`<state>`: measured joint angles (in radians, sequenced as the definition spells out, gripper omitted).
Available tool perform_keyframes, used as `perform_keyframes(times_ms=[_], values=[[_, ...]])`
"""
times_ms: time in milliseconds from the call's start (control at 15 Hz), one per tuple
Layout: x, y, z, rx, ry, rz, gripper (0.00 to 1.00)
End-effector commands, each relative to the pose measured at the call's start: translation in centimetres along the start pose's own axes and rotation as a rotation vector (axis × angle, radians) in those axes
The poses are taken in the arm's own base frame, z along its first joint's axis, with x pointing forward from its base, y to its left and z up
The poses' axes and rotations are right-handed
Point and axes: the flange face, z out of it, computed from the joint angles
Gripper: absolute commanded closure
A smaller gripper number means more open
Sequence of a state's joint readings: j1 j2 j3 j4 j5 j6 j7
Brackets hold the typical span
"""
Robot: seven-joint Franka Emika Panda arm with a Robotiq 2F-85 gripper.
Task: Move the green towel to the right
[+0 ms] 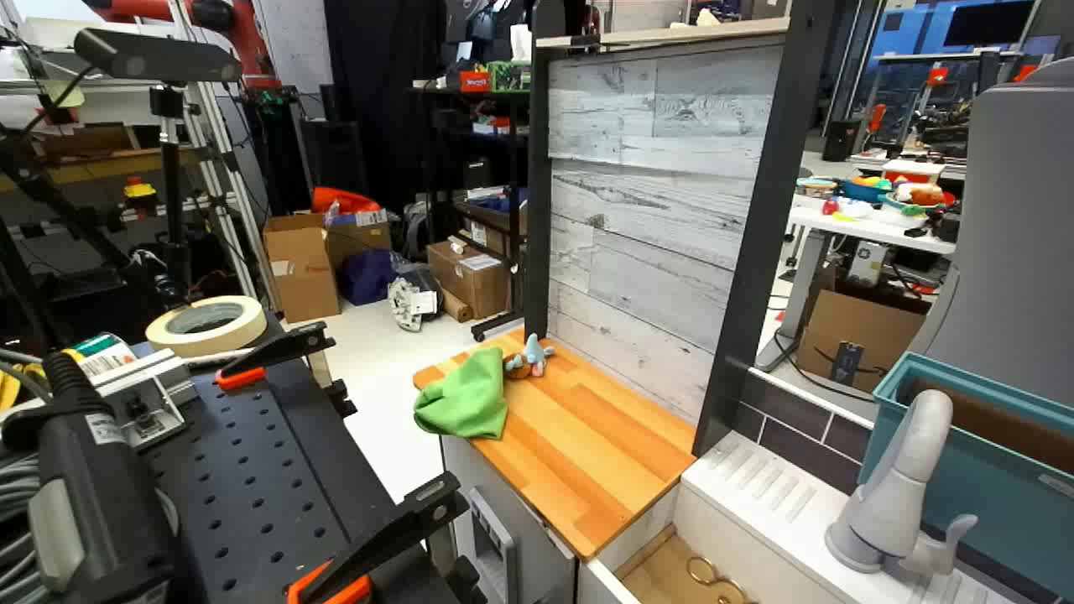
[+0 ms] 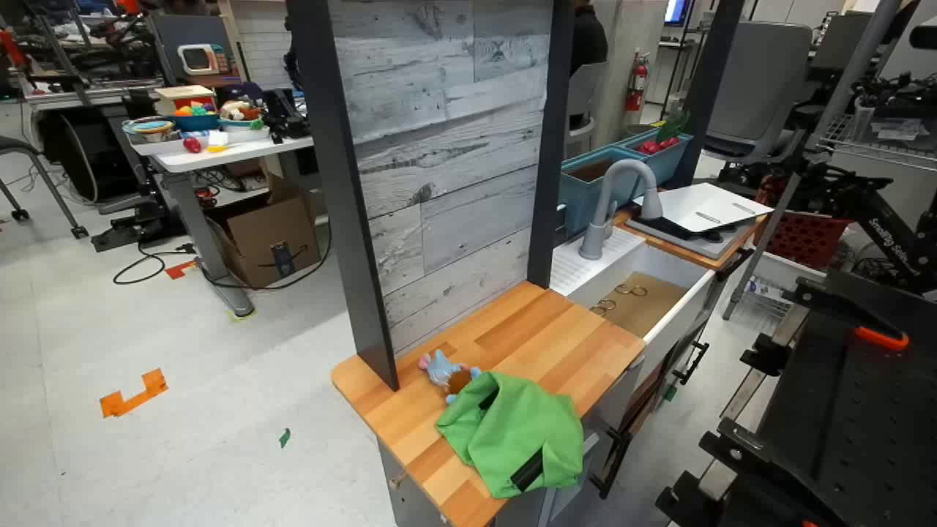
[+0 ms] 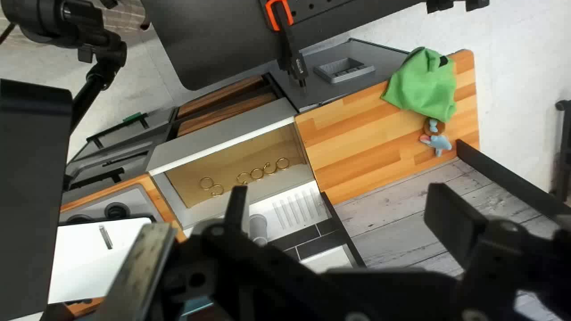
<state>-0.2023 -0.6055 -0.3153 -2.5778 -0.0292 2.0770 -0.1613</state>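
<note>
Striped wooden counter point(image 1: 591, 445) by a gray board wall point(image 1: 654, 201), in both exterior views. On top, at two o'clock in the wrist view, a crumpled green towel point(image 3: 421, 87), poking past the edge. Little blue toy point(image 3: 440, 142) just beside, at six o'clock. Gripper point(image 3: 337, 198) spread wide, at seven o'clock from the towel.

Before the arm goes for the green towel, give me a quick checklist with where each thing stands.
1. Gripper open: ok, jaws apart, nothing gripped.
2. Green towel in sight: ok, shows in all three views.
3. Gripper lined up with the towel: not ok, the towel sits off toward the wrist view's upper right.
4. Towel wholly on the wooden counter: not ok, part hangs past the edge.
5. Soft toy free of the towel: cannot tell, right beside it, contact unclear.
</note>
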Motion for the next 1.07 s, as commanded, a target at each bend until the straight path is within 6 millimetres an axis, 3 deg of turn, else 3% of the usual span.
perform_keyframes(times_ms=[0,533,800,1000], values=[[0.0,0.0,-0.1,0.0,-0.001,0.0,0.0],[0.3,-0.2,0.4,-0.015,0.011,0.024,0.0],[0.4,-4.1,4.6,-0.045,-0.007,0.085,0.0],[0.7,-8.2,8.9,-0.054,-0.01,0.058,0.0]])
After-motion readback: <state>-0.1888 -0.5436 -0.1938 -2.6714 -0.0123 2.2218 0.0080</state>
